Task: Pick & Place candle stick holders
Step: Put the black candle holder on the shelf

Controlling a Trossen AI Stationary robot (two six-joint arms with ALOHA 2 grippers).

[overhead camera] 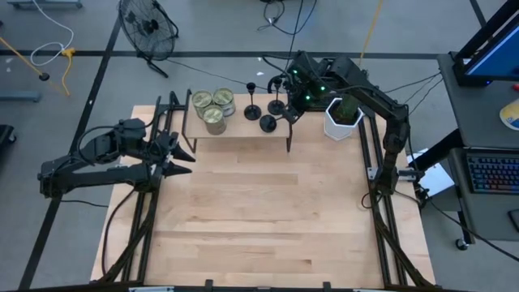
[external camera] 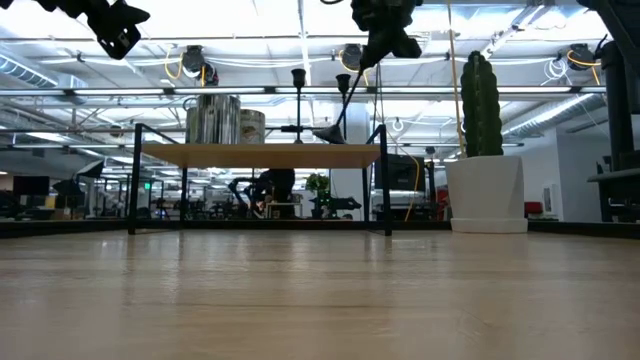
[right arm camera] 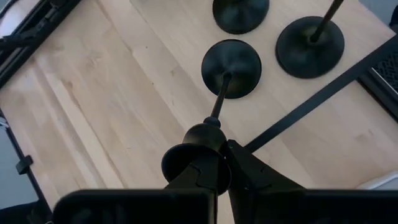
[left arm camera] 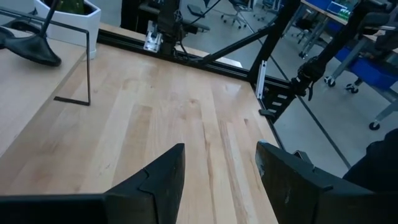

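Three black candle stick holders are on a small raised wooden shelf (overhead camera: 243, 132) at the table's far side. Two stand upright on their round bases (overhead camera: 253, 111) (overhead camera: 276, 105). The third (overhead camera: 272, 123) leans and is in my right gripper (right arm camera: 214, 165), which is shut on its top end above the shelf's right part; this gripper also shows in the low view (external camera: 385, 40). My left gripper (left arm camera: 221, 149) is open and empty, above the table's left side (overhead camera: 174, 158), pointing toward the right. My right gripper pinches the leaning candle stick holder by its cup top (right arm camera: 202, 134) between the two fingers, coming slanting from above and from the right. The stem (right arm camera: 217, 102) slants down from the fingers to the tilted round base (right arm camera: 231, 68). I cannot tell whether the base's edge touches the shelf.
Three tin cans (overhead camera: 212, 107) stand on the shelf's left part. A cactus in a white pot (overhead camera: 342, 118) stands on the table right of the shelf, close under my right arm. The shelf's thin black legs (external camera: 385, 180) reach down to the bare wooden table (overhead camera: 259, 219) nearer to me.
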